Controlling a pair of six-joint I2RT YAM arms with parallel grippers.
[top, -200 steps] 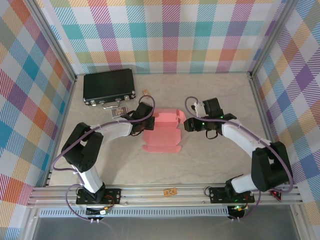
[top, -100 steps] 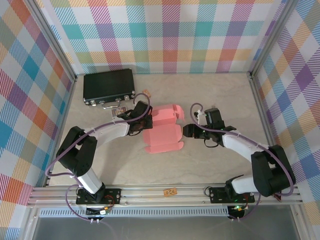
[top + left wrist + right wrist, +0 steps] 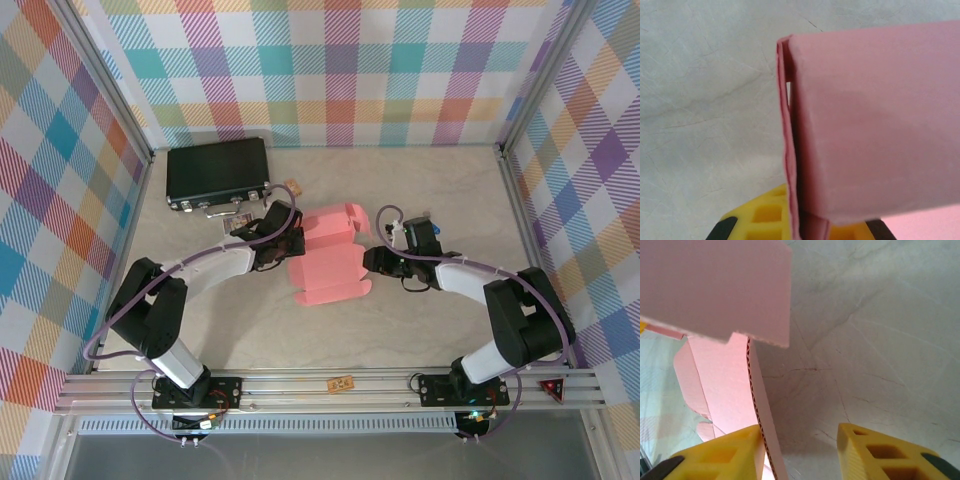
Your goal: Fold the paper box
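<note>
Left gripper [image 3: 288, 240] pinches a box [image 3: 330, 265] wall; right gripper [image 3: 799, 440] half-open, flap [image 3: 757, 405] edge against one finger [image 3: 725, 455]. Closing off-centre could crease the flap or tug the box free

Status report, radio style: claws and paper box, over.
Left claw shut on paper box wall. Right claw open, flap edge beside one finger. Black case apart, far left.

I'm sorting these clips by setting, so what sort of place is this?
Probably a robot test cell, not a home: the left arm and right arm bolted to an aluminium rail, plaid walls boxing in the table, a paper box between the arms.
</note>
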